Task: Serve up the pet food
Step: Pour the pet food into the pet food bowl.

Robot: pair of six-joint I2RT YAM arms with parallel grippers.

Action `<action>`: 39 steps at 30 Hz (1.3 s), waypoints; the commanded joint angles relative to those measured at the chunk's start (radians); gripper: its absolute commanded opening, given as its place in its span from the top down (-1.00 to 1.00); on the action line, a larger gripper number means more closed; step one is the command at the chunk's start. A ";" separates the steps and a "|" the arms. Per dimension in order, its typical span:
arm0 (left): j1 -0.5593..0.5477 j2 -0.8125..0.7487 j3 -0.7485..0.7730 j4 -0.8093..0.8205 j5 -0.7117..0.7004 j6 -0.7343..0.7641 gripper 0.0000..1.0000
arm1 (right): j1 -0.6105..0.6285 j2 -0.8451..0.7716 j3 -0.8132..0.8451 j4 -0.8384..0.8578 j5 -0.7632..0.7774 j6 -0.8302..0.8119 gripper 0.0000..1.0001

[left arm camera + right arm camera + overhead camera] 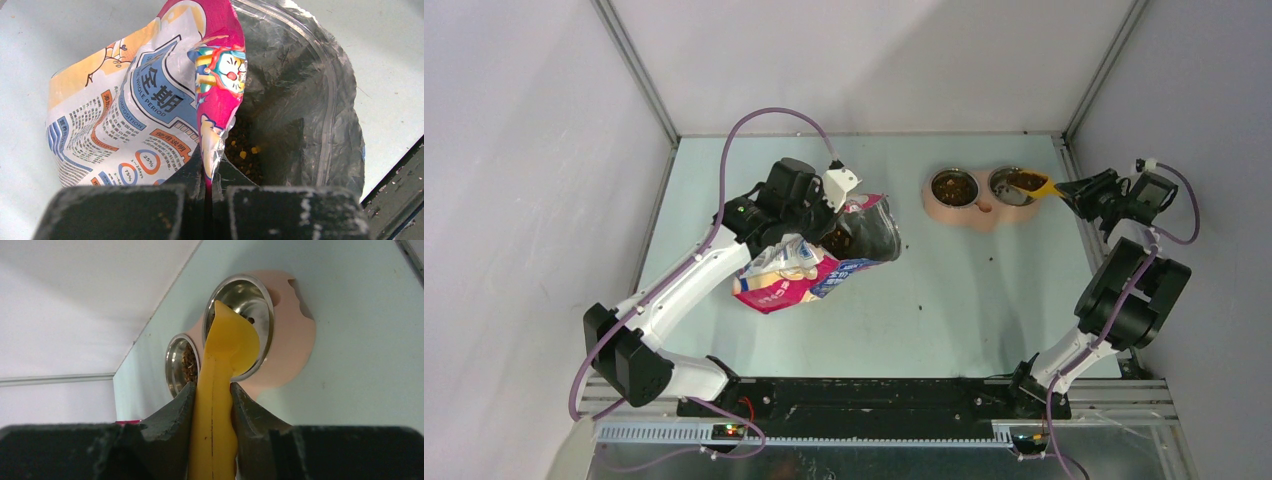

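Our right gripper (212, 388) clamps the yellow scoop (227, 340) by its handle, holding pet food (1027, 180) over the right dish (260, 305) of the pink feeder (295, 340). Our left gripper (209, 167) pinches tight the rim of the printed bag (150, 100), mouth gaping; we see more of it inside and in the left dish (171, 365). Bag and feeder lie well apart.

Top view: fixed high behind the arm bases, angled down, takes in the whole counter (944, 310) from afar.
Left wrist view: sits just behind the left end effector (210, 160), very close on the bag (125, 115).
Right wrist view: low behind the right end effector (212, 387), facing along the scoop (227, 340) to the two-bowl stand (295, 340).
Top view shares the bag with the left wrist view, and the scoop and stand with the right.
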 commanded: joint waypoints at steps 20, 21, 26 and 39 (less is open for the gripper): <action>-0.011 -0.043 -0.006 0.061 0.051 -0.004 1.00 | 0.042 -0.095 0.132 -0.212 0.125 -0.163 1.00; -0.010 -0.044 -0.006 0.061 0.051 -0.004 1.00 | 0.045 -0.095 0.137 -0.220 0.130 -0.175 1.00; -0.011 -0.047 -0.007 0.061 0.052 -0.004 1.00 | 0.060 -0.086 0.178 -0.281 0.161 -0.214 1.00; -0.012 -0.047 -0.004 0.059 0.054 -0.006 1.00 | 0.172 -0.122 0.273 -0.417 0.378 -0.425 1.00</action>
